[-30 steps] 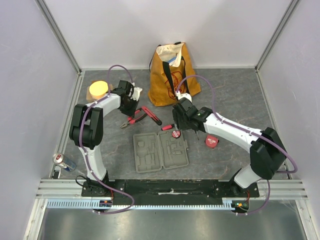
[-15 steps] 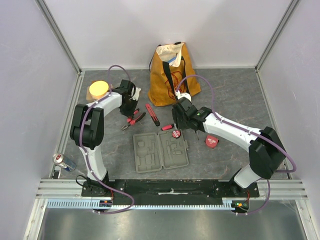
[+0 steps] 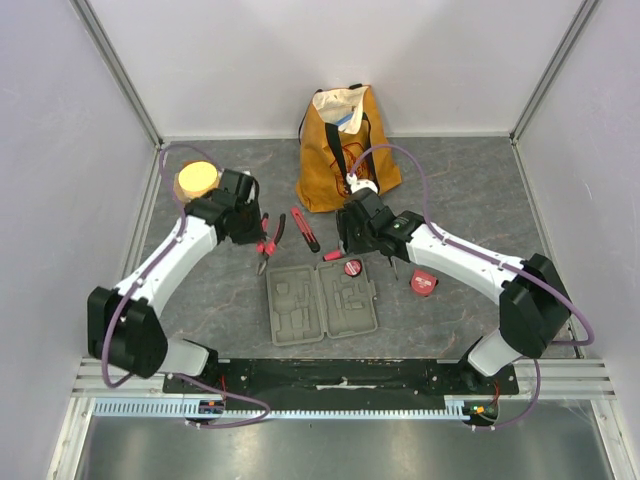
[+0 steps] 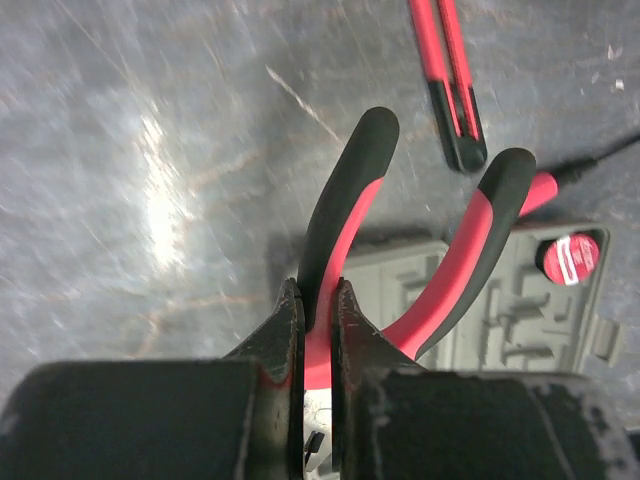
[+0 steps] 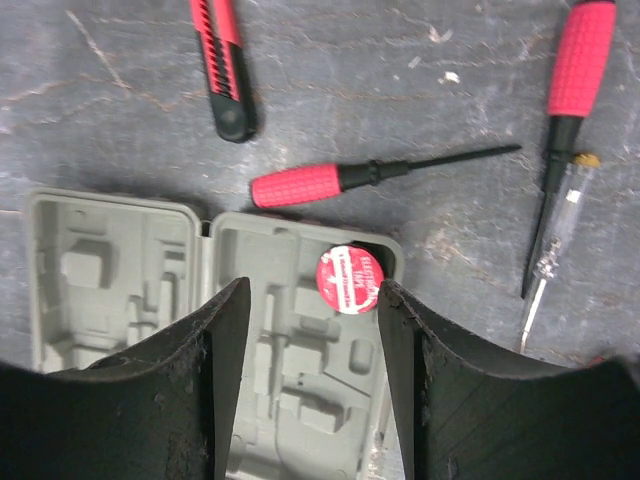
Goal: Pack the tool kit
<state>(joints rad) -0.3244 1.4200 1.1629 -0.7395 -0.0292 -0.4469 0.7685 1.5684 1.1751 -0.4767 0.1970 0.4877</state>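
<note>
Left end effector (image 4: 318, 305) clamps one pliers (image 4: 347, 185) handle, near the case (image 4: 505, 325).

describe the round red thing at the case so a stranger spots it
Find the open grey case lying flat before the yellow bag. At its far right corner sits a small round red disc with white lettering; the bigger red tape measure lies apart on the table.

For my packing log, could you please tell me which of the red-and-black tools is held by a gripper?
The pliers, clamped by one handle in the left gripper; the knife and the short screwdriver lie loose, ungripped.
</note>
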